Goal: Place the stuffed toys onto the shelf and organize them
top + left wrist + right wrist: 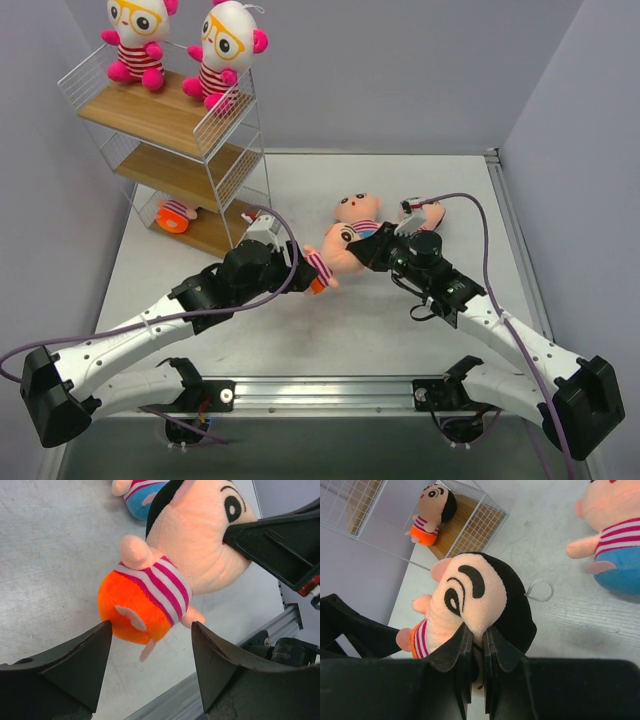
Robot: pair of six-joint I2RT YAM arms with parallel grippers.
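Note:
My right gripper is shut on the head of a peach-skinned stuffed toy with black hair, a pink-striped shirt and orange bottoms, holding it well above the table. My left gripper is open, its fingers either side of and just short of the toy's orange bottom, not touching. A second peach toy with blue bottoms lies on the table just behind. The shelf stands at far left, with two white-headed toys on top and an orange-bottomed toy on the lowest board.
A peach shape shows partly behind the right wrist; I cannot tell what it is. Grey walls close in on the left, back and right. A metal rail runs along the near edge between the arm bases.

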